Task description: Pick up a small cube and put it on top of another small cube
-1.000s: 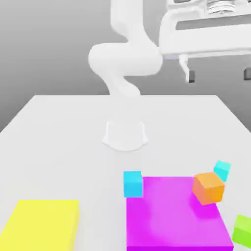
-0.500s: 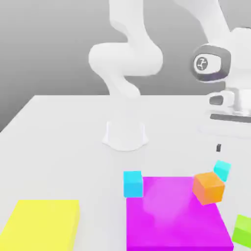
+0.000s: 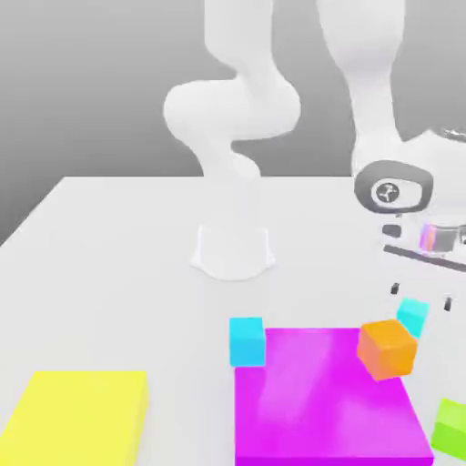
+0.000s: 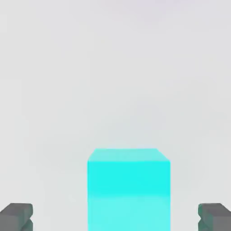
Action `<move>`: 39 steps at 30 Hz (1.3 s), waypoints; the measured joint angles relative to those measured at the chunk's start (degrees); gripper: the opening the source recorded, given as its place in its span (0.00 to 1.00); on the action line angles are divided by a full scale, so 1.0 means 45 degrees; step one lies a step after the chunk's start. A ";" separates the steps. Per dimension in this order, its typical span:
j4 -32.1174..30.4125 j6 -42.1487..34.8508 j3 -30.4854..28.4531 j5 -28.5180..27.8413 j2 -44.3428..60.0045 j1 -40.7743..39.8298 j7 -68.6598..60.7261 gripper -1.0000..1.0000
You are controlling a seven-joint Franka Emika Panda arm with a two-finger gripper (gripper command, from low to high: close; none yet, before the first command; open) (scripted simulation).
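The small cube (image 3: 412, 316) is turquoise and rests on the white table at the exterior view's right, just behind the larger orange cube (image 3: 388, 348). My gripper (image 3: 420, 296) hangs open directly over it, with the dark fingertips (image 3: 395, 289) spread to either side and slightly above its top. In the hand view the small cube (image 4: 128, 189) sits centred between the two grey fingertips (image 4: 16, 216) of the gripper (image 4: 115, 219), not touching either. A bluer cyan cube (image 3: 247, 341) stands at the back left corner of the magenta patch.
A flat magenta patch (image 3: 319, 410) lies at the front, with the orange cube on its far right corner. A yellow patch (image 3: 77, 419) sits at the front left and a green cube (image 3: 450, 426) at the front right. The arm's base (image 3: 233, 250) stands mid-table.
The hand has come down from high above the table to just over the turquoise cube, with its fingers staying open. No cube has moved.
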 joint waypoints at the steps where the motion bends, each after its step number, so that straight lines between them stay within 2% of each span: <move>1: 0.0102 0.0142 -0.0506 -0.0482 0.0249 0.0406 0.0373 0.50; 3: 0.0237 0.0555 -0.1874 -0.0913 0.0665 0.1673 0.0720 0.50; 4: 0.0271 0.0713 -0.2372 -0.0980 0.0795 0.2153 0.0778 0.00; 10: 0.0289 0.0818 -0.2621 -0.1000 0.0859 0.2394 0.0794 0.00; 12: 0.0194 0.0661 -0.2144 -0.0550 0.0605 0.2012 0.0456 0.00; 20: -0.0563 -0.0459 0.1325 0.3330 -0.1417 -0.0625 -0.2502 0.00; 23: -0.0820 -0.0880 0.2332 0.4979 -0.2218 -0.1265 -0.3788 0.00; 24: -0.0596 -0.0997 0.2430 0.5179 -0.2236 -0.1426 -0.4264 0.00; 31: 0.1697 -0.2970 0.1076 0.6418 -0.2993 -0.4091 -0.7955 0.00; 35: 0.1364 -0.4205 0.0251 0.7682 -0.4516 -0.5662 -0.8413 0.00; 39: 0.0528 -0.5365 -0.0923 0.9083 -0.6285 -0.6352 -0.8363 0.00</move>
